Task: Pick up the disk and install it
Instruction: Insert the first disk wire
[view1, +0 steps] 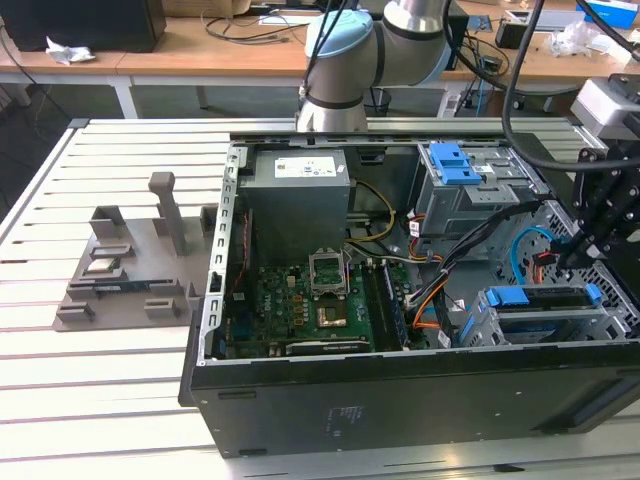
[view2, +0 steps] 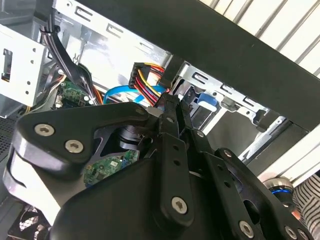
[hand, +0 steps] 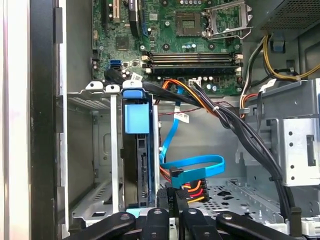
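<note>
The black hard drive framed by blue plastic rails (view1: 545, 300) is sitting slotted in the grey metal drive cage (view1: 480, 322) at the exterior view's right of the open black computer case (view1: 400, 390). The black gripper (view1: 570, 258) is hovering just above the cage's end, its fingers (view2: 172, 117) pressing together around nothing, close to the red-and-yellow power connector (hand: 187, 190) and blue flat cable (hand: 197, 167).
</note>
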